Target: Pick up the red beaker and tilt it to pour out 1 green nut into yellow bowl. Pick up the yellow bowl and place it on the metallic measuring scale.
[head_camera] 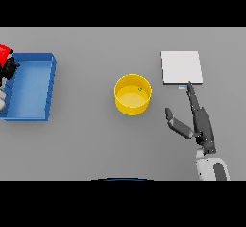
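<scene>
The yellow bowl (pixel 132 94) stands upright at the table's middle with one small green nut (pixel 140 89) inside it. The metallic measuring scale (pixel 181 67) lies flat to the bowl's right, further back. My right hand (pixel 199 120) is open, fingers straight toward the scale's front edge, thumb spread toward the bowl; it touches neither. My left hand (pixel 9 68) is at the far left edge, shut on the red beaker (pixel 4 53), held over the blue bin's left rim. Most of the beaker is cut off by the frame.
A blue rectangular bin (pixel 31 86) sits on the table at the left. The grey table (pixel 96 139) stretches between the bin, the bowl and the scale.
</scene>
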### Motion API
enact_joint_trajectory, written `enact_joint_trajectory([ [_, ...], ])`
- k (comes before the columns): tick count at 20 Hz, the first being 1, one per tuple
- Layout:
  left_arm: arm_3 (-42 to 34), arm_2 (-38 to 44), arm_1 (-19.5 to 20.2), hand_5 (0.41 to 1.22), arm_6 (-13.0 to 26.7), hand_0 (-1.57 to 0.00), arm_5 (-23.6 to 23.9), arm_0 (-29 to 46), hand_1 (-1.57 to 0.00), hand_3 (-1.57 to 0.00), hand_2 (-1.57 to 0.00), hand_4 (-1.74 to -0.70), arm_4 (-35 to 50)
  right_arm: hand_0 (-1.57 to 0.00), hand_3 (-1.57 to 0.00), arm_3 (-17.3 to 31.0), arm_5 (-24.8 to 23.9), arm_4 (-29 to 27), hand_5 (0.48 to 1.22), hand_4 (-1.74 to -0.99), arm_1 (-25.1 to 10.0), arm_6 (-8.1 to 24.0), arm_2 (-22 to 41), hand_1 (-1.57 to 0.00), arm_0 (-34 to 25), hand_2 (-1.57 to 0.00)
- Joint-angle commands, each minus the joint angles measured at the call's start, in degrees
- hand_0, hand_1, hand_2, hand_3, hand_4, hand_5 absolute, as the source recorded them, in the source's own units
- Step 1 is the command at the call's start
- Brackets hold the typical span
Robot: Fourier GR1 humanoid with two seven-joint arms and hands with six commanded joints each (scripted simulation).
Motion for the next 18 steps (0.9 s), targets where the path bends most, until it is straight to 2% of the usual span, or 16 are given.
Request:
enact_joint_trajectory([
  [1, 0.2, -0.7, -0.1, 1.039, 0.3, -1.57, 0.4, 0.1, -1.57, -1.55, -1.57, -1.74, 0.4, 0.0, 0.0, -0.1, 0.0, -0.1, 0.663, -1.203, -0.2, -0.2, -0.2, 0.0, 0.2, 0.0],
  [2, 1.2, -2.2, 0.3, 0.967, 0.3, -1.57, 0.5, -0.2, -1.57, -1.55, -1.57, -1.74, 0.9, 0.0, 0.0, -0.5, 0.1, -0.2, 0.664, -1.205, 0.0, -1.4, 0.1, 0.0, 0.9, 0.0],
  [3, 0.6, -3.5, 1.0, 0.908, 0.2, -1.57, 0.2, -0.3, -1.57, -1.55, -1.57, -1.67, 1.1, 0.0, 0.0, -0.2, -0.1, -0.3, 0.667, -1.202, -0.3, -1.5, -0.3, 0.0, 0.2, 0.0],
  [4, 0.1, -4.6, 1.9, 0.865, 0.3, -1.57, -1.6, -0.1, -1.57, -1.5, -1.57, -1.53, 2.0, 0.0, 0.0, -0.1, -0.3, -0.1, 0.664, -1.197, -0.1, -0.4, -0.3, 0.0, -0.3, 0.0],
  [5, -0.5, -4.7, 2.2, 0.83, 0.3, -1.56, -3.2, -0.1, -1.45, -1.36, -1.43, -1.37, 2.6, 0.0, 0.0, -0.5, 0.0, -0.3, 0.663, -1.192, -0.1, -0.5, -0.2, 0.0, 0.2, 0.0],
  [6, -2.1, -4.8, 3.0, 0.803, -1.0, -1.46, -5.7, 0.6, -1.18, -1.13, -1.19, -1.23, 5.0, 0.0, 0.0, -0.4, 0.4, -0.7, 0.663, -1.188, 0.0, -0.5, -0.1, 0.0, 0.3, 0.0],
  [7, -3.2, -5.1, 3.8, 0.778, -0.2, -1.17, -8.4, 0.7, -0.94, -0.9, -0.96, -1.12, 6.5, 0.0, 0.0, -0.6, 0.5, -0.9, 0.664, -1.187, -0.5, -0.9, -0.5, 0.0, 0.5, 0.0],
  [9, -4.1, -5.6, 5.2, 0.74, 0.3, -0.75, -12.4, 0.2, -0.6, -0.58, -0.61, -0.97, 8.2, 0.0, 0.0, -0.8, 0.2, -0.2, 0.665, -1.181, -0.3, -0.7, 0.0, 0.0, 1.0, 0.0],
  [11, -5.6, -5.6, 6.5, 0.71, -0.6, -0.48, -14.7, 1.2, -0.39, -0.37, -0.39, -0.88, 9.4, 0.0, 0.0, -0.9, 0.3, -0.1, 0.667, -1.184, -0.6, -1.1, -0.1, 0.0, 2.0, 0.0],
  [13, -5.6, -5.6, 5.8, 0.688, -0.2, -0.3, -15.3, 1.1, -0.25, -0.24, -0.25, -0.83, 10.3, 0.0, 0.0, -1.1, 0.6, -0.8, 0.666, -1.189, -0.6, -1.1, -0.2, 0.0, 1.8, 0.0],
  [15, -5.3, -5.7, 5.3, 0.679, 0.0, -0.19, -14.7, 0.5, -0.16, -0.15, -0.16, -0.8, 9.8, 0.0, 0.0, -1.3, 0.3, 0.0, 0.668, -1.188, 0.0, -0.6, 0.4, 0.0, 2.1, 0.0],
  [16, -5.3, -5.3, 5.8, 0.678, -1.1, -0.16, -14.4, 0.8, -0.13, -0.12, -0.13, -0.8, 9.8, 0.0, 0.0, -1.1, 0.2, -0.2, 0.663, -1.187, 0.1, 0.8, 0.2, 0.0, 1.1, 0.0],
  [18, -5.5, -4.4, 6.0, 0.674, -2.5, -0.1, -13.7, 0.7, -0.08, -0.08, -0.08, -0.78, 10.1, 0.0, 0.0, -1.1, -0.4, 1.3, 0.66, -1.192, -0.1, 1.6, 0.7, 0.0, 0.5, 0.0],
])
